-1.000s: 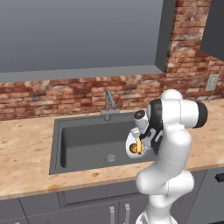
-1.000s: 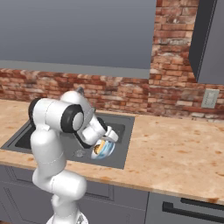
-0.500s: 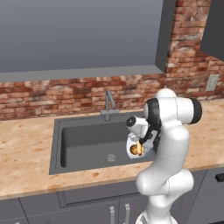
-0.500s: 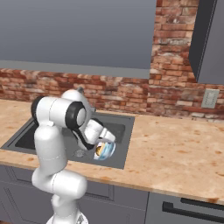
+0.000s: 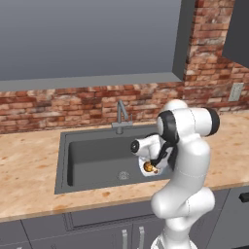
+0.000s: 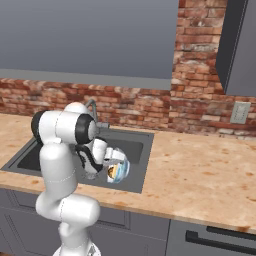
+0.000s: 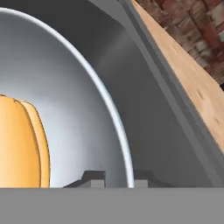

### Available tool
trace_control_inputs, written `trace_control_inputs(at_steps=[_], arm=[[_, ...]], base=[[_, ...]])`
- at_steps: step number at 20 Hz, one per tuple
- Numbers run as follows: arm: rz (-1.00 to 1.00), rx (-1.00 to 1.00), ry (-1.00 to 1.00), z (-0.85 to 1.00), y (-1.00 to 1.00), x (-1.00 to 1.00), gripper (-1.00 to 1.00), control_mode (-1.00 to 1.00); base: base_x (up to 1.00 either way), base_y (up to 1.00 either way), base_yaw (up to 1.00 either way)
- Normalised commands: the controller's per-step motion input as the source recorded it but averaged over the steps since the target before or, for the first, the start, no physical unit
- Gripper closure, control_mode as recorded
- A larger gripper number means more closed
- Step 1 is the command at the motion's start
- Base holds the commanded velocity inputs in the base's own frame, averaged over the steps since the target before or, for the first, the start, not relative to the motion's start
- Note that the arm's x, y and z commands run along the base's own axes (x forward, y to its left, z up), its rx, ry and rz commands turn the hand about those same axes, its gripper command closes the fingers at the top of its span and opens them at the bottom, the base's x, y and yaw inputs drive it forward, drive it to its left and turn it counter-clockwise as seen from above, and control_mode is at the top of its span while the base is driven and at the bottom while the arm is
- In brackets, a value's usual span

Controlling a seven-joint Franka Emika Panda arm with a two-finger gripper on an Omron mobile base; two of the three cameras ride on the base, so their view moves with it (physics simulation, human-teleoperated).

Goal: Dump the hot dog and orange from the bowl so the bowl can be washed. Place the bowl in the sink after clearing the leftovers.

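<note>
Speckled tan stone desk (image 5: 29,170) along red brick wall (image 5: 58,104), grey cabinet overhead. Large rectangular dark grey sink (image 5: 92,158) set in desk, slim grey angular faucet (image 5: 121,116) at back rim. White arm folded low over sink's right part. End effector (image 7: 114,177) clamped on rim of round pale blue-white glossy bowl (image 6: 120,167), held tilted above basin. Long golden-orange hot dog inside bowl.

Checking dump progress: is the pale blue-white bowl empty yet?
No, the hot dog sits inside the pale blue-white bowl clamped by the hand.
</note>
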Motion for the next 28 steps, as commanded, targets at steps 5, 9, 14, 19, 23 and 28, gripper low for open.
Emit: trace_control_inputs(at_steps=[5, 9, 14, 19, 23, 28], arm=[[0.0, -0.19, 0.0, 0.09, 0.18, 0.2, 1.0, -1.0], [0.23, -0.14, -0.08, 0.01, 0.0, -0.06, 1.0, -1.0], [0.14, -0.07, -0.16, 0.11, 0.0, -0.24, 1.0, -1.0], [0.01, -0.09, -0.28, 0.28, -0.01, -0.51, 1.0, -1.0], [0.0, -0.15, -0.22, 0.19, 0.01, -0.19, 1.0, -1.0], [0.0, -0.16, -0.12, 0.26, 0.12, 0.0, 1.0, -1.0]], base=[[0.0, 0.0, 0.0], [0.0, 0.0, 0.0], [0.0, 0.0, 0.0], [0.0, 0.0, 0.0], [0.0, 0.0, 0.0], [0.0, 0.0, 0.0]])
